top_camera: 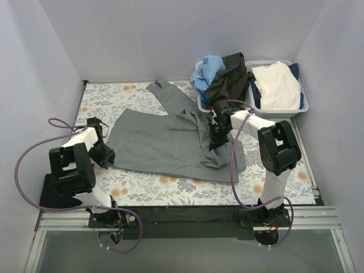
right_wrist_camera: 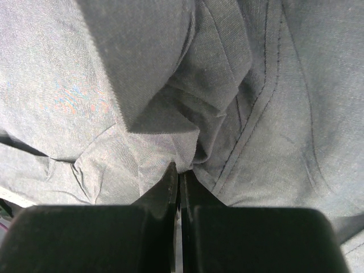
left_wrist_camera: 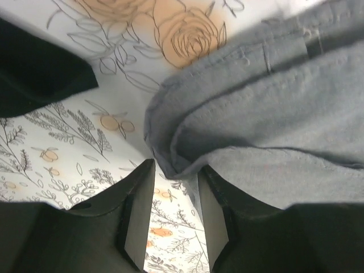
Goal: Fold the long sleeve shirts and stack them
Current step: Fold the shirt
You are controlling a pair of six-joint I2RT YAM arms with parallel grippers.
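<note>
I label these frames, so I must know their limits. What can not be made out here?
1. Top view: the fingertips of the right gripper, sunk in folds of the grey shirt.
2. Top view: the sleeves of the black shirt, bunched over the basket.
3. Left wrist view: whether the left gripper touches the hem; too close, blurred.

You will find no text, label, brand or number to read on the grey shirt (top_camera: 165, 142), the floral table cover (top_camera: 148, 193) or the white baskets (top_camera: 305, 107).
</note>
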